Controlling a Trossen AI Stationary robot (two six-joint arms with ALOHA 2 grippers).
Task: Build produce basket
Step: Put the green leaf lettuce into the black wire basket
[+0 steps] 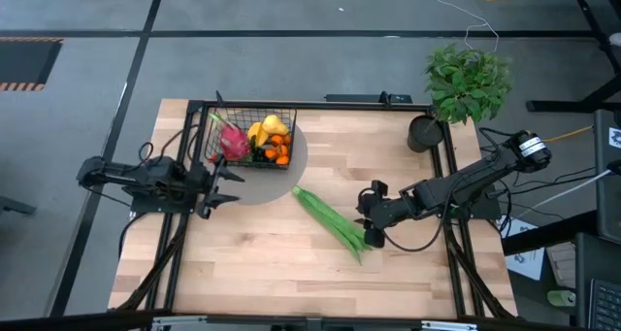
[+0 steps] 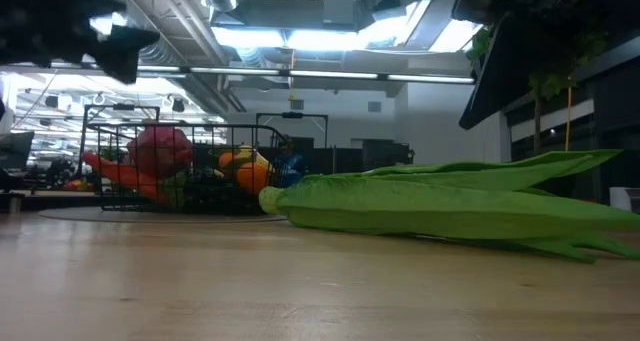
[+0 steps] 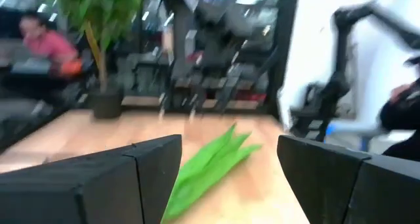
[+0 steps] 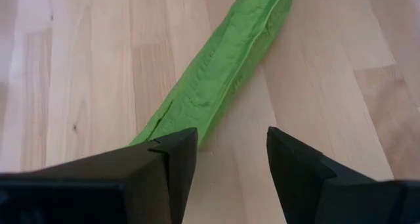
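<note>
The black wire basket (image 1: 225, 127) stands on a grey round mat at the table's far left of centre. It holds a pink dragon fruit (image 1: 233, 142), a yellow pear (image 1: 273, 125), oranges (image 1: 279, 154) and other produce. The long green ear of corn in its husk lies flat on the table at its middle and also shows in the low view (image 2: 450, 201). My right gripper (image 4: 230, 145) is open above the corn's near-right end (image 4: 164, 122). My left gripper (image 1: 221, 185) is open and empty, just near of the basket, facing the corn (image 3: 210, 161).
A leafy plant (image 1: 468, 79) in a dark round pot stands at the far right corner. The grey mat (image 1: 291, 166) reaches out from under the basket. A person (image 3: 46, 43) sits beyond the table. Bare wood lies along the near edge.
</note>
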